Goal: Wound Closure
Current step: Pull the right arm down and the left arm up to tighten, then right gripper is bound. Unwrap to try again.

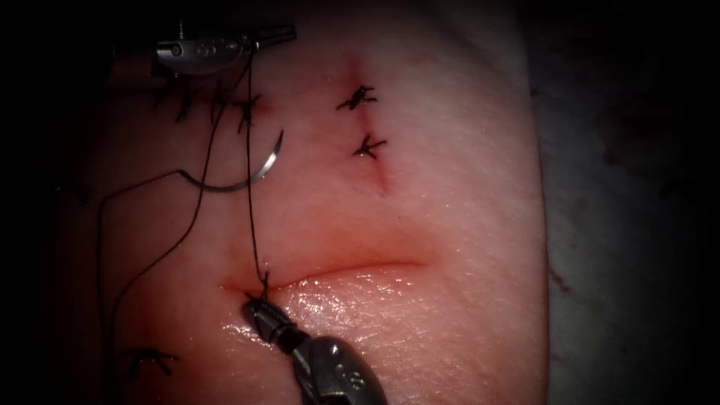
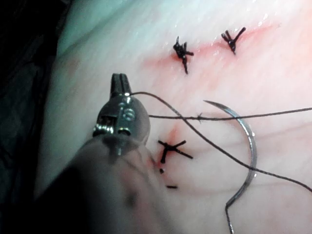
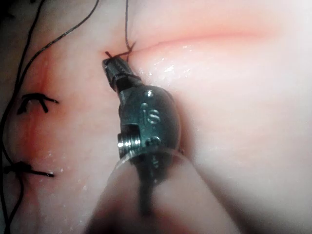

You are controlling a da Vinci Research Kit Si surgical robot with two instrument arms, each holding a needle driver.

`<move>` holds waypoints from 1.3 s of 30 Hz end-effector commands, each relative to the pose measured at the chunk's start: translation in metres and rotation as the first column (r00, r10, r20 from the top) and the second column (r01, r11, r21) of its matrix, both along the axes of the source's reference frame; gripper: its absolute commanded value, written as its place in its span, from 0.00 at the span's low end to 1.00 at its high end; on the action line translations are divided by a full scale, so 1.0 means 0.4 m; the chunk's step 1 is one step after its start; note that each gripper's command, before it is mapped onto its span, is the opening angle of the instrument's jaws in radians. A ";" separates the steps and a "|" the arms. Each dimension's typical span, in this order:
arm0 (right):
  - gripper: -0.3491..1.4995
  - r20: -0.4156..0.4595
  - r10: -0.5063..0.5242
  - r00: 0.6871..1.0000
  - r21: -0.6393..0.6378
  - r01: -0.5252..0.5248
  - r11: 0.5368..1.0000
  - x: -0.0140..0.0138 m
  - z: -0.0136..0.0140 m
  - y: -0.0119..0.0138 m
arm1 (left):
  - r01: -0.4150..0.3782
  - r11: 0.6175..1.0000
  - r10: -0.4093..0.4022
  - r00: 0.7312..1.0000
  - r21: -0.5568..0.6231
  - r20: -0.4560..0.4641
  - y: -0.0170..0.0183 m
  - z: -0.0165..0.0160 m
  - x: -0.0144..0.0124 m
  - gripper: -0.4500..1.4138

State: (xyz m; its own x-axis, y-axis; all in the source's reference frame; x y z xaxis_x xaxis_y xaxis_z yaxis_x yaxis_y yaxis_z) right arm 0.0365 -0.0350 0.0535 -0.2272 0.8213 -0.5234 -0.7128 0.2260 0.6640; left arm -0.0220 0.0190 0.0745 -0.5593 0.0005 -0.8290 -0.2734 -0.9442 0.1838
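The tissue (image 1: 450, 225) has an open cut (image 1: 352, 268) running across it. My right tool (image 1: 251, 306) reaches the cut's left end from below. Its jaws are shut on a short piece of thread beside the stitch (image 1: 262, 283) there, also seen up close (image 3: 108, 64). My left tool (image 1: 285, 33) lies at the upper left, shut on the thread (image 1: 251, 187), which runs straight down to that stitch. The curved needle (image 1: 244, 178) lies free on the tissue's surface above the cut's left end, held by neither tool. In the left wrist view the needle (image 2: 248, 141) lies near the left jaws (image 2: 119, 78).
Two knotted stitches (image 1: 364, 120) close a second short cut at the upper middle. More stitches (image 1: 217, 105) sit under the left tool, and another (image 1: 150, 360) at the lower left. Slack thread (image 1: 105, 247) loops from the needle's tail down the left side. The tissue's edge (image 1: 544, 225) is at right.
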 end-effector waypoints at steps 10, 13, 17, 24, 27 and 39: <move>0.00 0.177 -0.104 0.979 -0.164 0.134 0.977 0.0007 -0.0076 -0.0025 | 0.010 1.000 -0.010 1.000 -0.018 0.000 0.0044 0.0016 0.0014 0.00; 0.00 0.230 -0.175 0.957 -0.160 0.215 0.963 0.0009 -0.0079 -0.0033 | 0.025 0.999 -0.025 1.000 -0.030 0.004 0.0063 0.0014 0.0034 0.00; 0.00 0.240 -0.175 0.955 -0.203 0.225 0.953 0.0003 -0.0060 -0.0016 | 0.026 0.999 -0.026 1.000 -0.036 0.001 0.0034 0.0002 0.0049 0.00; 0.00 0.243 -0.155 0.958 -0.207 0.207 0.956 -0.0001 -0.0001 0.0035 | 0.018 1.000 -0.018 1.000 -0.020 0.017 -0.0088 -0.0061 0.0068 0.00; 0.00 0.243 -0.151 0.958 -0.204 0.202 0.958 0.0010 0.0019 0.0061 | 0.007 1.000 -0.006 1.000 -0.010 0.026 -0.0143 -0.0109 0.0086 0.00; 0.00 0.221 -0.158 0.963 -0.128 0.189 0.974 0.0096 0.0050 0.0118 | -0.031 0.999 0.029 0.997 0.027 0.067 -0.0378 -0.0357 0.0132 0.00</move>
